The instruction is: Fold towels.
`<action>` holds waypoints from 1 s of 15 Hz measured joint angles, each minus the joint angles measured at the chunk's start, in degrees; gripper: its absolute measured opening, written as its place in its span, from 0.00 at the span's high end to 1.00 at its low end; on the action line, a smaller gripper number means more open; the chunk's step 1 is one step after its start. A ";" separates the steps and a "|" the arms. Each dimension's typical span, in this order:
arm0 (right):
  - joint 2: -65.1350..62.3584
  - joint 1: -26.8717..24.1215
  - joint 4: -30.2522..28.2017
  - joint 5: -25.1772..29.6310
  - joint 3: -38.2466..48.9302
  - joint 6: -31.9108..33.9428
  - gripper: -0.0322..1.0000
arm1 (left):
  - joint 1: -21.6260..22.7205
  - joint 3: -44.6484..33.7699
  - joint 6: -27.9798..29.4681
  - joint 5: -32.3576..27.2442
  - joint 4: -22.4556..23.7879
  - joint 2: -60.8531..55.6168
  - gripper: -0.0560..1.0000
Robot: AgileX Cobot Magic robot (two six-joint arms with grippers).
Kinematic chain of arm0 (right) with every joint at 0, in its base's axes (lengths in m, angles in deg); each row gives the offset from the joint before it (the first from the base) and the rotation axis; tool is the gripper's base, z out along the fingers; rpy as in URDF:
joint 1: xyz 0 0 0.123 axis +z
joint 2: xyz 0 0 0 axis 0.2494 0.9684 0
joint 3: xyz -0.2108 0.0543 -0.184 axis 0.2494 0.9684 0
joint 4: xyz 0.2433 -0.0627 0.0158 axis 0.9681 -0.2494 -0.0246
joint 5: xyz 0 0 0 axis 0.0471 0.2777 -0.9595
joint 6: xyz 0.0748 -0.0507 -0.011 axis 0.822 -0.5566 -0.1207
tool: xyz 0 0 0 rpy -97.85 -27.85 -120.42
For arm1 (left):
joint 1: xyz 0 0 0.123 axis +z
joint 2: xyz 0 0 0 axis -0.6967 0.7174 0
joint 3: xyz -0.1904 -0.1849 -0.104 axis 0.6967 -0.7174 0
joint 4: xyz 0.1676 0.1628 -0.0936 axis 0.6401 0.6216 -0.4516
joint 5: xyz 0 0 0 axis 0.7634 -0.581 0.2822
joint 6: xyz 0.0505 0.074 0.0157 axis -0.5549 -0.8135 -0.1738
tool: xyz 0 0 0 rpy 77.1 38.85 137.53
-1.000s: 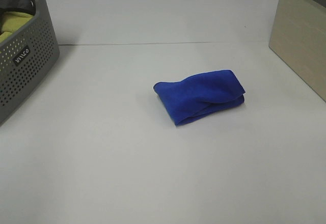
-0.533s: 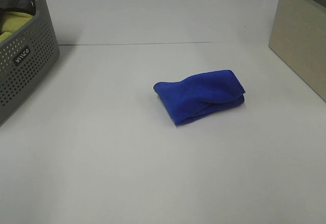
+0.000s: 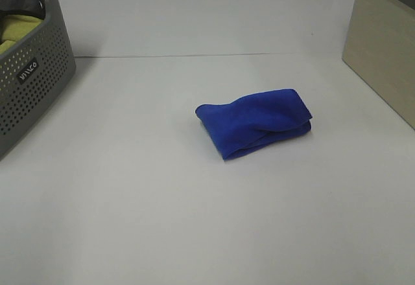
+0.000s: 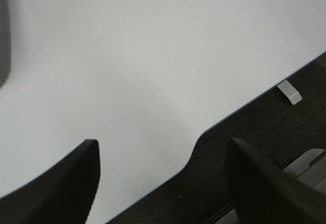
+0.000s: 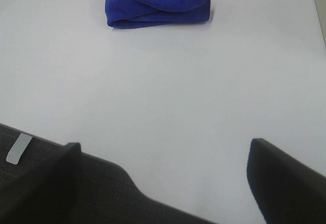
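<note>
A royal-blue plush towel (image 3: 254,122) lies bunched into a loose folded bundle near the middle of the white table (image 3: 162,201). The right wrist view shows the same towel (image 5: 155,2) far ahead of my right gripper (image 5: 163,178), whose dark fingers (image 5: 285,178) stand wide apart over the table's near edge. My left gripper (image 4: 163,175) is open too, its fingertips (image 4: 66,183) spread above bare table near the edge, with nothing between them. Neither arm appears in the high view.
A grey perforated basket (image 3: 29,78) with yellow-green cloth stands at the far left. A beige box (image 3: 382,45) sits at the far right. The table's dark front edge (image 4: 254,142) runs under both grippers.
</note>
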 joint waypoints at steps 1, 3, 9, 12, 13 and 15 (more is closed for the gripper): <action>0.00 0.00 0.00 0.00 0.00 0.00 0.17 | 0.00 0.00 0.00 0.00 0.00 0.00 0.32; 0.00 0.00 0.00 0.00 0.06 0.00 0.17 | 0.00 0.00 0.00 0.00 0.00 0.00 0.32; 0.00 0.00 0.00 0.00 0.06 0.00 0.17 | 4.64 0.00 0.00 0.00 0.00 0.00 0.32; 0.00 0.00 0.00 0.00 0.06 0.00 0.17 | 11.63 0.00 0.00 0.00 0.00 -2.12 0.32; 0.00 0.00 0.00 0.00 0.06 0.00 0.17 | 14.38 0.00 0.00 0.00 0.00 -4.76 0.32; -0.17 -5.33 0.00 0.00 0.06 0.00 0.17 | 17.42 0.00 0.00 0.00 0.00 -12.89 0.32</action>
